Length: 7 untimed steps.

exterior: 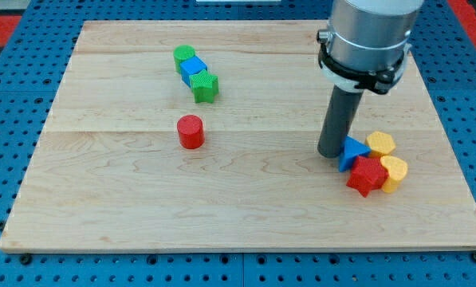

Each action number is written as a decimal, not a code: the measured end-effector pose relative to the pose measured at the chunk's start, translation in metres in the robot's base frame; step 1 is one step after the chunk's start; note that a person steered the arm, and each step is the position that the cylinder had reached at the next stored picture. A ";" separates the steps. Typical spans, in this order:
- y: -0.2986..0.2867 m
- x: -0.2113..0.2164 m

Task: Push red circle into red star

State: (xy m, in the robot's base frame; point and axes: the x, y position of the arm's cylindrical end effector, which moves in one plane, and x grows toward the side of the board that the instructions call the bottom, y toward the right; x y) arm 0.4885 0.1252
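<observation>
The red circle point(190, 131) is a short red cylinder standing alone on the wooden board, left of the middle. The red star point(367, 175) lies at the view's right in a tight cluster with a blue triangle point(352, 151) and two yellow blocks point(380, 143) point(395, 173). My tip point(330, 152) rests on the board just left of the blue triangle, touching or nearly touching it, up and left of the red star. The red circle is far to the left of my tip.
A green circle point(183, 55), a blue block point(193, 68) and a green star point(205, 86) form a diagonal chain near the view's top left. The wooden board point(142, 207) sits on a blue pegboard point(6, 88).
</observation>
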 end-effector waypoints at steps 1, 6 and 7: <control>0.005 0.002; -0.202 0.003; -0.242 -0.006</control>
State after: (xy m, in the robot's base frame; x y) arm 0.4821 -0.1166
